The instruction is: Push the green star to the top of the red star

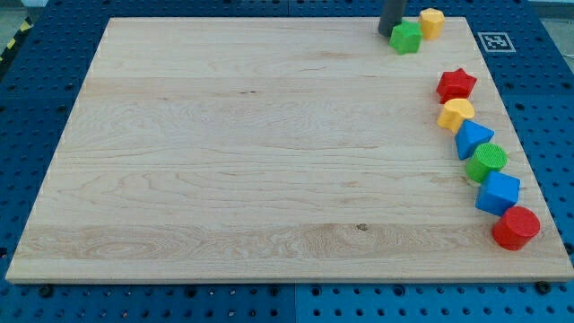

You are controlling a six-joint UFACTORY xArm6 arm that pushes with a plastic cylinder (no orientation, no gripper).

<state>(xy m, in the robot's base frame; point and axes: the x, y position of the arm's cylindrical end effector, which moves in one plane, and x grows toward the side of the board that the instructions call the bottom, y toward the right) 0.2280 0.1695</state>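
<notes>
The green star [406, 38] lies near the top edge of the wooden board [251, 152], at the view's upper right. My tip [387, 33] is a dark rod coming down from the top edge, touching the green star's left side. The red star [456, 85] lies below and to the right of the green star, near the board's right edge, apart from it.
A yellow block [432, 21] sits just right of the green star. Below the red star a row runs down the right edge: a yellow block [456, 114], a blue triangle [473, 139], a green round block [486, 162], a blue block [498, 193], a red cylinder [516, 228].
</notes>
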